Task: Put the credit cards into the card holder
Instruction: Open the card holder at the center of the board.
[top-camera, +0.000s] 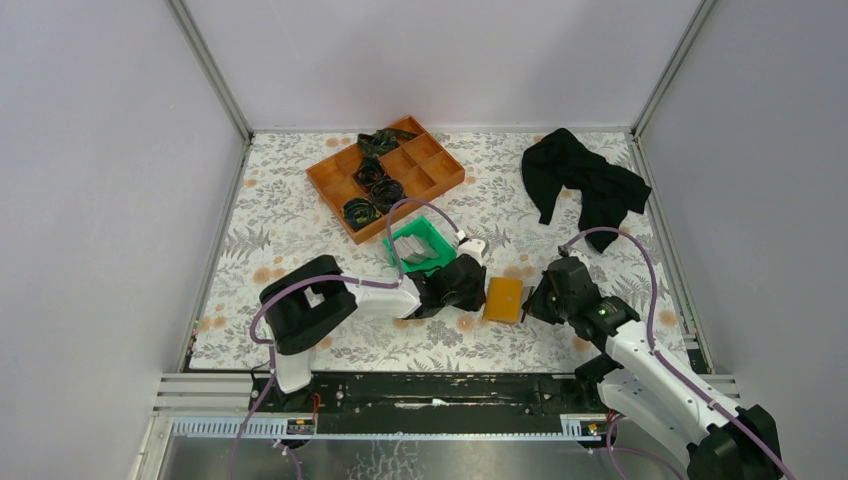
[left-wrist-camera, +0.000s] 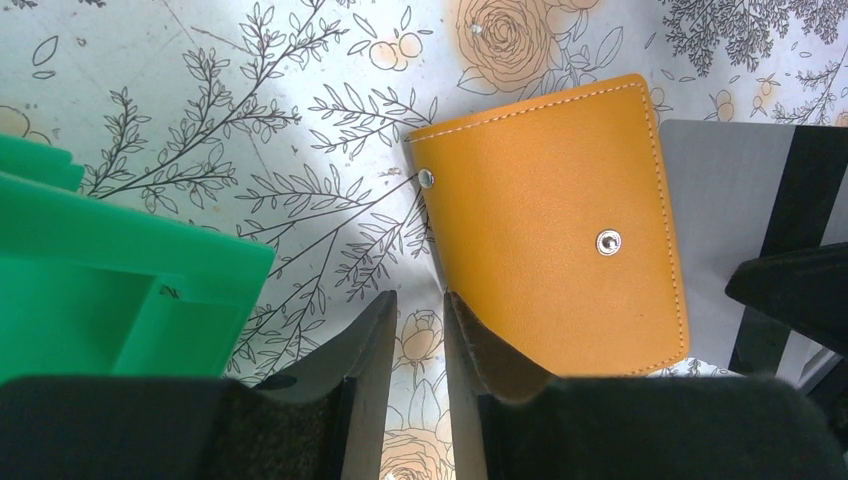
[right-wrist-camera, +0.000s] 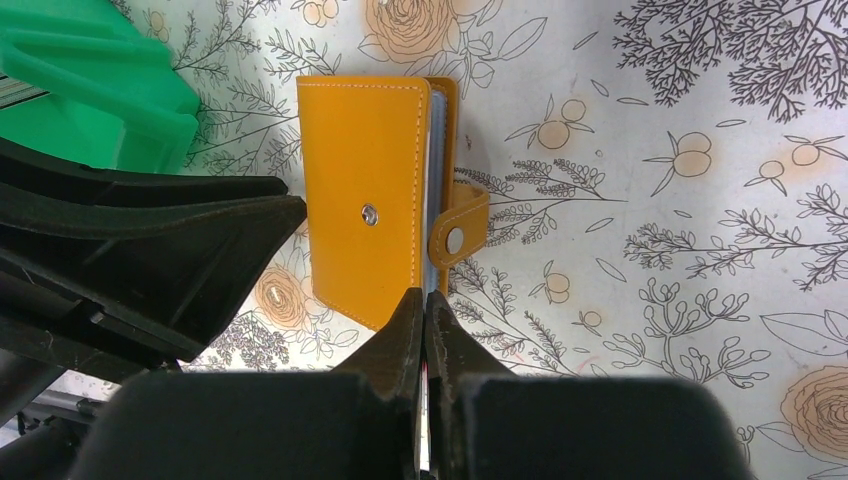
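Observation:
The card holder (top-camera: 503, 298) is an orange wallet lying flat on the floral table, between my two grippers. Its snap tab (right-wrist-camera: 458, 231) hangs loose on the right side. My right gripper (right-wrist-camera: 425, 295) is shut on a thin credit card held edge-on, at the card holder's (right-wrist-camera: 365, 200) near open edge. In the left wrist view that card (left-wrist-camera: 718, 190) is grey with a black stripe, beside the card holder (left-wrist-camera: 555, 230). My left gripper (left-wrist-camera: 420, 300) is open with only table between its fingers. Its right finger (left-wrist-camera: 480, 350) overlaps the wallet's corner. More grey cards (top-camera: 410, 247) stand in the green bin.
The green bin (top-camera: 428, 243) sits just behind the left gripper (top-camera: 468, 288). An orange compartment tray (top-camera: 437, 178) with dark bundles lies further back, and a black cloth (top-camera: 585, 185) is at the back right. The right gripper (top-camera: 535, 300) is close to the wallet's right side.

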